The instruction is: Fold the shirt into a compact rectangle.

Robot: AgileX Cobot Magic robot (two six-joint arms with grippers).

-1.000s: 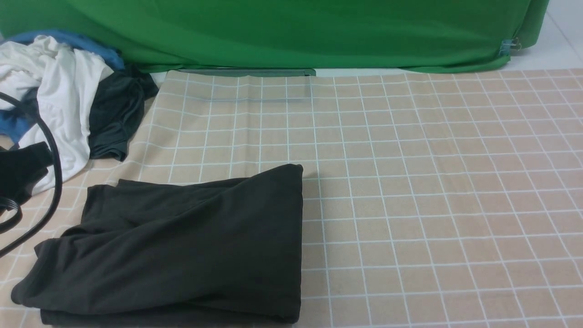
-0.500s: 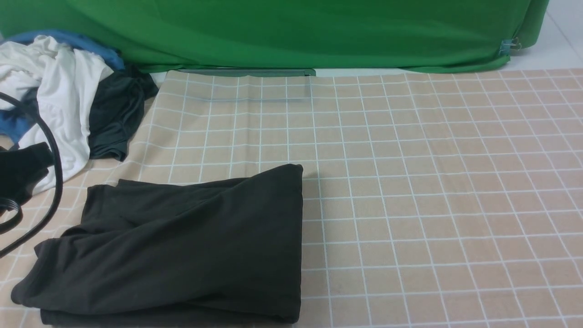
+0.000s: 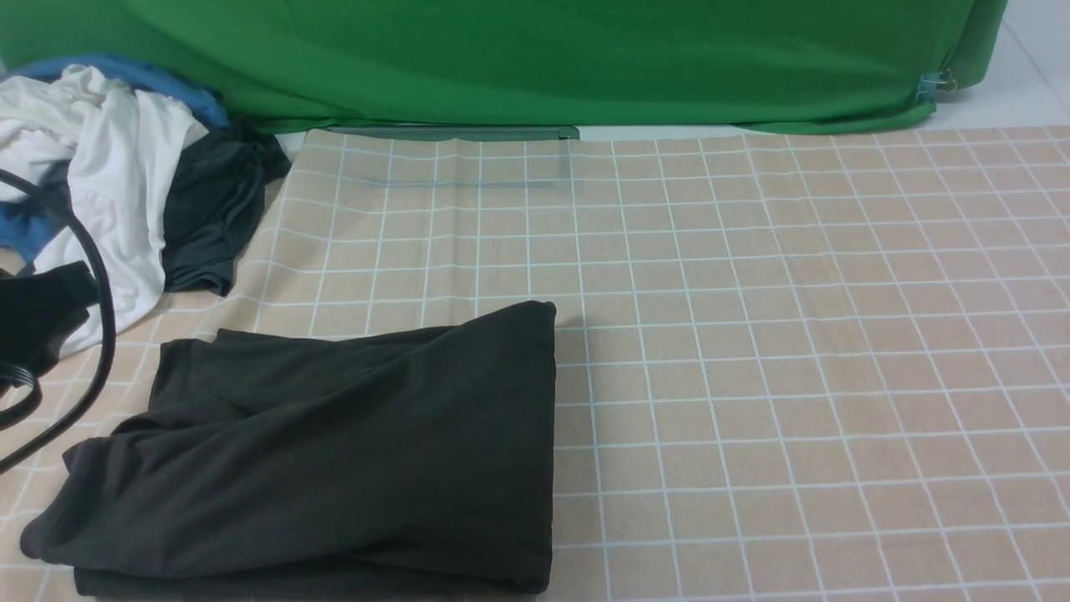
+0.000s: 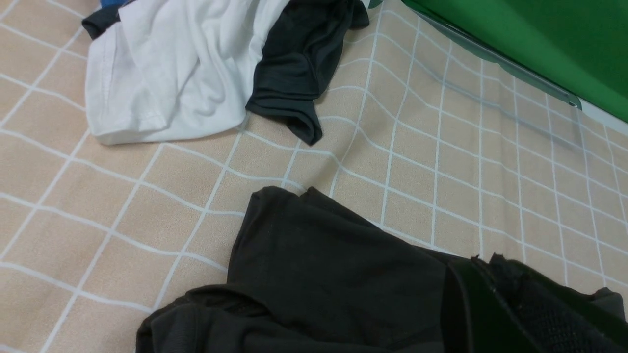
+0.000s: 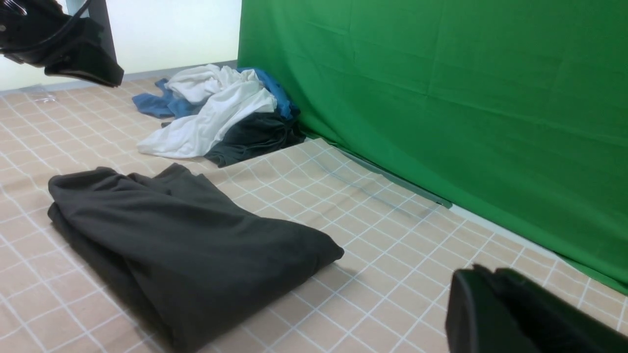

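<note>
The shirt [image 3: 334,451] is black and lies folded into a thick, roughly rectangular bundle on the checked cloth at the near left; its print is hidden. It also shows in the left wrist view [image 4: 333,274] and the right wrist view [image 5: 186,245]. My left gripper [image 4: 483,259] hangs above the shirt's edge, its fingers pressed together with nothing between them. Part of the left arm [image 3: 42,309] shows at the left edge, up off the cloth. My right gripper [image 5: 483,269] hovers over bare cloth to the right of the shirt, fingers together and empty.
A heap of clothes sits at the far left: a white garment [image 3: 109,176], a smaller dark grey garment [image 3: 209,209] and a blue one [image 3: 167,84]. A green backdrop [image 3: 535,58] closes off the back. The checked tablecloth [image 3: 794,334] stretches to the right.
</note>
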